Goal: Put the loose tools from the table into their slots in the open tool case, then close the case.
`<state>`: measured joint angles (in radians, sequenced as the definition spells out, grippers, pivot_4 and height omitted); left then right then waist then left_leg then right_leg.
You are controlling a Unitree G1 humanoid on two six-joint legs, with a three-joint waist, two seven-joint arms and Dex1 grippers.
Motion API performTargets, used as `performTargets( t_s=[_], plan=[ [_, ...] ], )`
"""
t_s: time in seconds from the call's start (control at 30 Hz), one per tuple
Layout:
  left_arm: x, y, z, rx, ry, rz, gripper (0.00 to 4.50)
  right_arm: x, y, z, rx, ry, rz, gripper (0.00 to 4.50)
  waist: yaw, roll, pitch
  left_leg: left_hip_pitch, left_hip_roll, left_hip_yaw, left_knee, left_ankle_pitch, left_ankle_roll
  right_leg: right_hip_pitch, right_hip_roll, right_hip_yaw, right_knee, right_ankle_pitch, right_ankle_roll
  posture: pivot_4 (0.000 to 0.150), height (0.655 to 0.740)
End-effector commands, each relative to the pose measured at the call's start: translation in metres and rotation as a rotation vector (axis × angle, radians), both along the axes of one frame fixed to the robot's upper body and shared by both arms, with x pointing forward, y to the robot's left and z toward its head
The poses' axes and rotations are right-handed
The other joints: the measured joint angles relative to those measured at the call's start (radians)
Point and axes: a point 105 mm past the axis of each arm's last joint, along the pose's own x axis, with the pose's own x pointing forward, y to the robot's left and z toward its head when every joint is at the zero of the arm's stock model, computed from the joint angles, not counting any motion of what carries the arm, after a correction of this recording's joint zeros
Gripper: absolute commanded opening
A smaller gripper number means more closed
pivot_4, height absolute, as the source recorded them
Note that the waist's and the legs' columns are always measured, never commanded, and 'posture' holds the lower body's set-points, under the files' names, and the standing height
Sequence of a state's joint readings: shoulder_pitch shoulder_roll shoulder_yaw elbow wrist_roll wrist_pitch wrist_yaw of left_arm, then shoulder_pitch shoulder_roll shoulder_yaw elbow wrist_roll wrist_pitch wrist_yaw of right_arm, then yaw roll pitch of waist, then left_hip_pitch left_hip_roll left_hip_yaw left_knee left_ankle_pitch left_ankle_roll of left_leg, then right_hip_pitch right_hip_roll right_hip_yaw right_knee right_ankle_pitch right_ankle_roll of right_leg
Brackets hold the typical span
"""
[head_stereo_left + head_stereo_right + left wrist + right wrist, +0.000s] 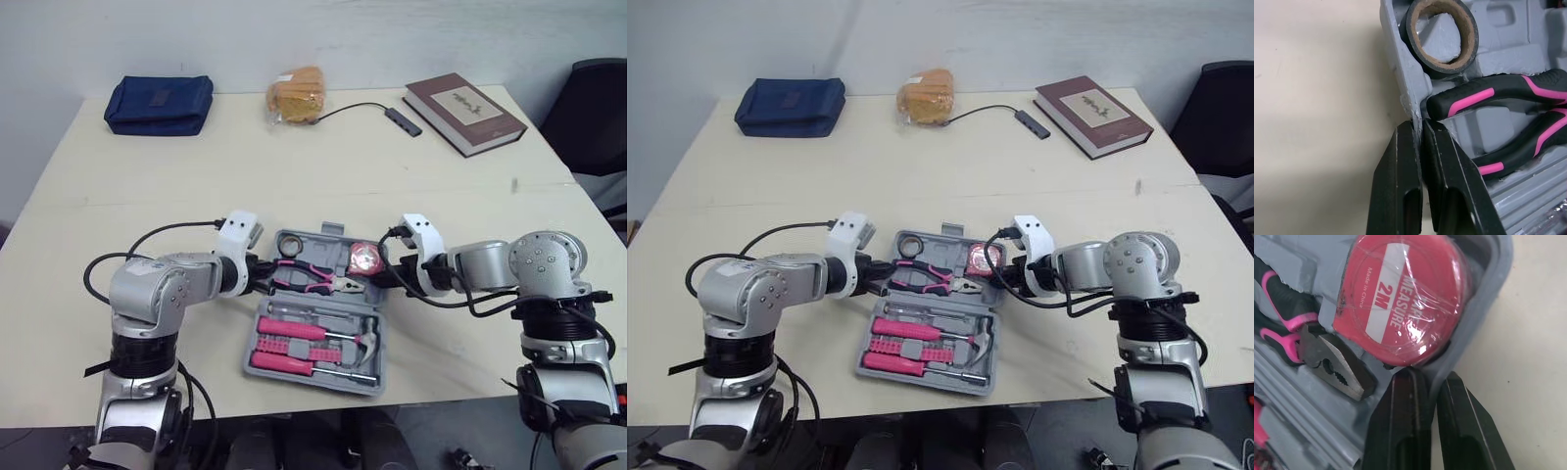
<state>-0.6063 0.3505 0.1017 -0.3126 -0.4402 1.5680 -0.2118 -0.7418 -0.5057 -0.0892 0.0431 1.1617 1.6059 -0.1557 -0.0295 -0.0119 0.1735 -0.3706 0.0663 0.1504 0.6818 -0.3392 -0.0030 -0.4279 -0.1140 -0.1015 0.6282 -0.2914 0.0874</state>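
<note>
The grey tool case (pixel 327 232) lies open at the table's front middle. Its far half holds a black tape roll (pixel 1415 44), pink-and-black pliers (pixel 1488 93) and a red tape measure (pixel 1400 298). The near half holds pink-handled screwdrivers (pixel 289 328) and a hammer (pixel 367 341). My left gripper (pixel 263 274) is shut on the far half's left rim (pixel 1400 58), its tips pinching the wall beside the tape roll. On the other side, my right gripper (pixel 1432 377) is shut on the right rim, just under the tape measure.
A blue pouch (pixel 159 103), a bagged bun (pixel 297 95), a cabled USB hub (pixel 402 119) and a brown book (pixel 463 113) lie along the table's far side. A black chair (pixel 598 108) stands off the right edge. The case's near half sits close to the table's front edge.
</note>
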Motion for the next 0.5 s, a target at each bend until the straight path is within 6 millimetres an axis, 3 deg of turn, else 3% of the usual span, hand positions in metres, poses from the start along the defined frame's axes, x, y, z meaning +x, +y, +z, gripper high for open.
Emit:
performTargets(
  t_s=[0.03, 0.23, 0.4, 0.5],
  plan=[
    [-0.003, -0.006, 0.005, -0.043, -0.026, -0.027, 0.0, 0.005, -0.001, 0.003, -0.011, -0.03, -0.047, 0.02, 0.0, 0.0, 0.0, 0.0, 0.0, 0.0, 0.0, 0.0, 0.0, 0.0, 0.0, 0.0, 0.0, 0.0, 0.0, 0.15, 0.74],
    [0.01, -0.009, 0.027, -0.146, -0.214, -0.009, 0.0, 0.015, 0.007, 0.047, -0.041, -0.382, -0.004, 0.02, 0.003, 0.001, 0.001, -0.002, 0.0, 0.0, 0.0, 0.001, 0.0, -0.002, 0.0, 0.0, 0.0, 0.0, 0.0, 0.15, 0.74],
    [0.023, -0.001, 0.046, -0.124, -0.484, -0.005, 0.0, 0.023, -0.008, 0.054, -0.264, -0.692, 0.077, 0.02, 0.01, 0.001, 0.001, -0.006, -0.003, -0.001, -0.001, 0.0, 0.0, -0.004, 0.0, -0.001, -0.002, 0.001, 0.002, 0.15, 0.74],
    [0.027, 0.008, 0.046, -0.048, -0.614, -0.012, 0.0, 0.022, -0.011, 0.05, -0.427, -0.905, 0.201, 0.02, 0.011, 0.0, 0.002, -0.006, -0.004, 0.0, -0.002, 0.0, -0.001, -0.004, 0.001, -0.002, -0.003, 0.001, 0.002, 0.15, 0.74]
  ],
)
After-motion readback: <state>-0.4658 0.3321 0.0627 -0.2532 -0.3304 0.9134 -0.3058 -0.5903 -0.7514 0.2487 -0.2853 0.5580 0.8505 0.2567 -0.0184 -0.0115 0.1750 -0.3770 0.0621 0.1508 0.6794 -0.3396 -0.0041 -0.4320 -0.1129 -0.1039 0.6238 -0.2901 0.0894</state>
